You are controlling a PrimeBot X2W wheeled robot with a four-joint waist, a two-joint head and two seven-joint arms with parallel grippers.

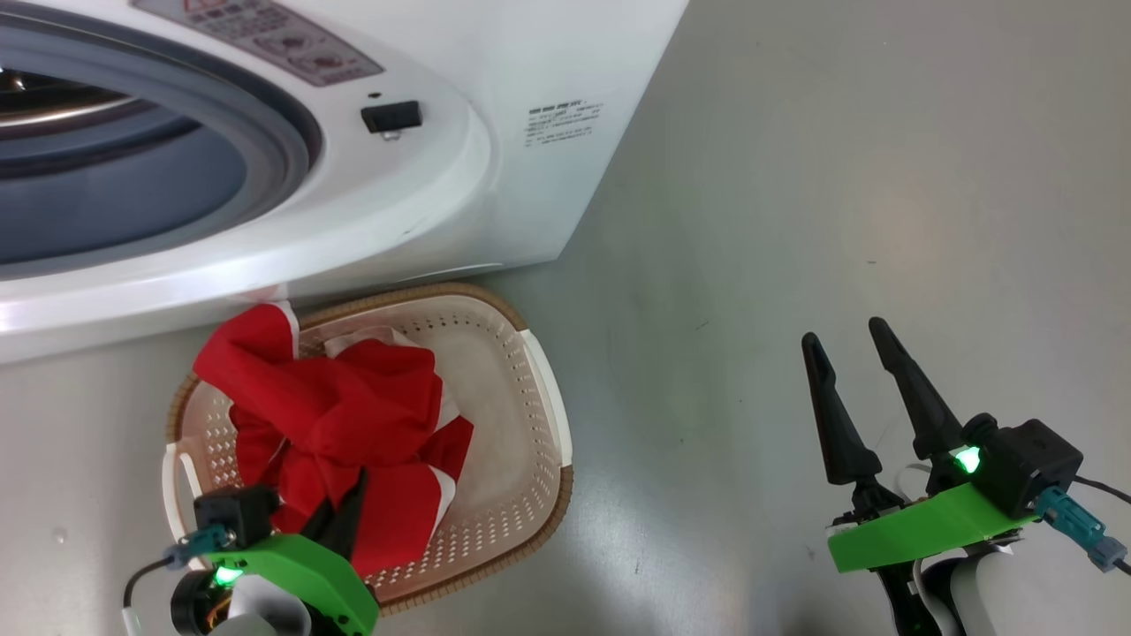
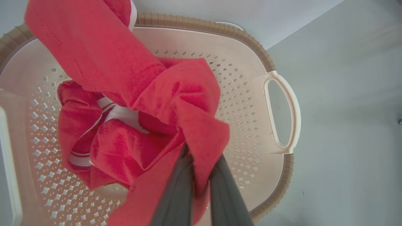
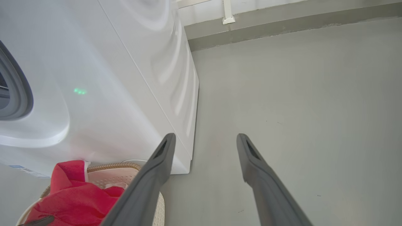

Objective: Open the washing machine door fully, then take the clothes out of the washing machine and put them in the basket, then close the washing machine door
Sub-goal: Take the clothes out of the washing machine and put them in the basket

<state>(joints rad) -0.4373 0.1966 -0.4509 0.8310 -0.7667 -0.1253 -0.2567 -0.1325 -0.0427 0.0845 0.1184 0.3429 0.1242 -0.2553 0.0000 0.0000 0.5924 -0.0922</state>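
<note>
Pinching a fold of the clothes (image 1: 345,415), the left gripper (image 1: 346,503) hung over the near side of the basket (image 1: 521,415), the bunch lying inside it just ahead with one end draped on the far rim, while the spread right gripper (image 1: 844,333) sat well right of the basket.

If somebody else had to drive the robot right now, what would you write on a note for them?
The left pincer is shut on the clothes, low over the basket.
The right pincer is open and holds nothing, above the floor beside the washing machine.
The clothes are mostly in the basket; one red end lies over its rim on the machine's side.
Done: the machine stands open and clothes are out.
Left: let go, tuck that end in, check the drum (mostly hidden), close the door.
</note>
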